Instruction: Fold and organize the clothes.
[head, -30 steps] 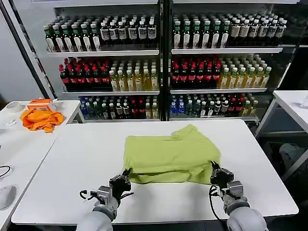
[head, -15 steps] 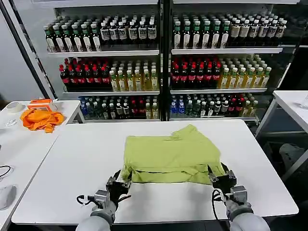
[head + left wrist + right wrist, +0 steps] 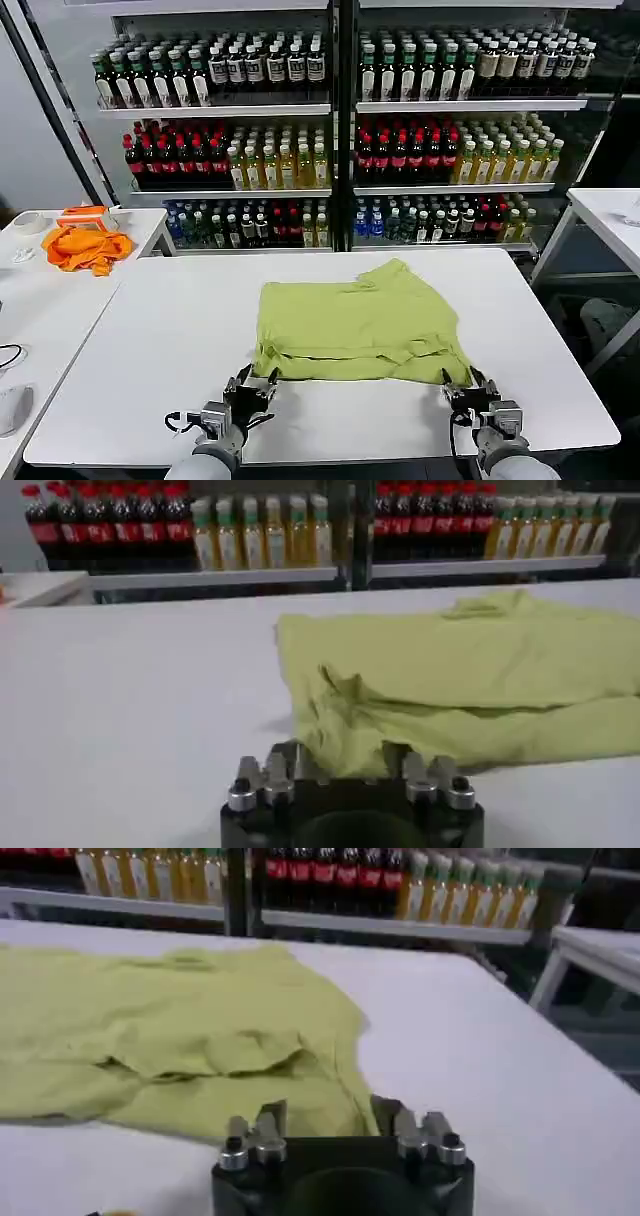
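Both grippers are backing toward the near edge of the white desk (image 3: 150,330), left gripper (image 3: 248,388) and right gripper (image 3: 478,392) spread and empty, leaving the lime yellow-green knit T-shirt (image 3: 355,322) lying half-folded mid-desk; this fold looks finished.

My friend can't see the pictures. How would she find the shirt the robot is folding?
Look at the big white table in front of the drink shelves. The T-shirt lies folded in the middle of it, near the front edge, just beyond the left gripper and right gripper. It is lime yellow-green, unlike the smaller orange cloth on the side table.
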Motion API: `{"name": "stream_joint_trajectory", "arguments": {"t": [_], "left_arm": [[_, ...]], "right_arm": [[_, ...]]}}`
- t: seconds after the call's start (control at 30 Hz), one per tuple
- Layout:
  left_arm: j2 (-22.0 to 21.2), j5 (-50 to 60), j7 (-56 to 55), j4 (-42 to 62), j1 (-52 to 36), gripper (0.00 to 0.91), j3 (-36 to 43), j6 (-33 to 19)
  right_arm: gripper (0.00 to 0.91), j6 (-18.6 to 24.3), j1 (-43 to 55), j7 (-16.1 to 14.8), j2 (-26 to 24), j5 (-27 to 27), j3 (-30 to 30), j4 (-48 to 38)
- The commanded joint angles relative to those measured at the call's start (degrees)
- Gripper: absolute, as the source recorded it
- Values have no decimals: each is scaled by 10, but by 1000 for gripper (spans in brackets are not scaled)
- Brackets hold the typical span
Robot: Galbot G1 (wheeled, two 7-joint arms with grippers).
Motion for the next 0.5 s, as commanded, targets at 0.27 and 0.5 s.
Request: {"name": "stream_joint_trajectory", "arguments": {"t": [0.27,0.5], "left_arm": [[1,-19,11,3,6,20,-5,-1],[2,-15,10,-84,84,20,-20,1]], "right_arm": [[0,-9,-11,5,2,41,7,5],[0,-10,-82,6,-6,22,22,83]]}}
